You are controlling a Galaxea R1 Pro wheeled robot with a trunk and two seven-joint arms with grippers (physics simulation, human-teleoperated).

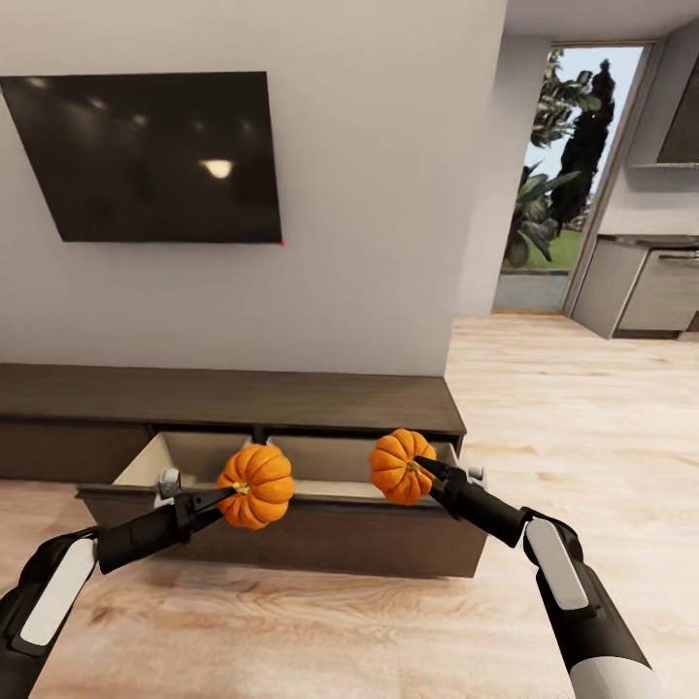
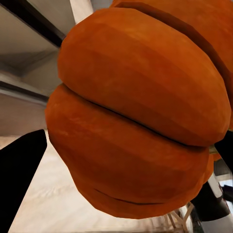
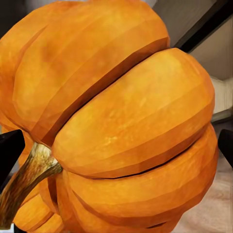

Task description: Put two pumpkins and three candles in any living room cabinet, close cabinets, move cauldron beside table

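Two orange ribbed pumpkins hang above the open drawer of the long dark brown cabinet (image 1: pixel 223 396). My left gripper (image 1: pixel 231 492) is shut on the left pumpkin (image 1: pixel 258 485), gripping near its stem. My right gripper (image 1: pixel 419 469) is shut on the right pumpkin (image 1: pixel 398 466), also at the stem. The drawer's pale interior (image 1: pixel 320 461) lies right behind and below both pumpkins. Close up, the left wrist view has its pumpkin (image 2: pixel 141 111) between dark fingers (image 2: pixel 19 179), and the right wrist view has its pumpkin (image 3: pixel 116 121) with a brown stem (image 3: pixel 26 177). The candles and the cauldron are out of view.
A black TV (image 1: pixel 146 155) hangs on the wall above the cabinet. Pale wood floor (image 1: pixel 544 388) stretches to the right toward a glass door (image 1: pixel 568 165) and grey kitchen units (image 1: pixel 646 282). The pulled-out drawer front (image 1: pixel 291 539) stands between me and the cabinet.
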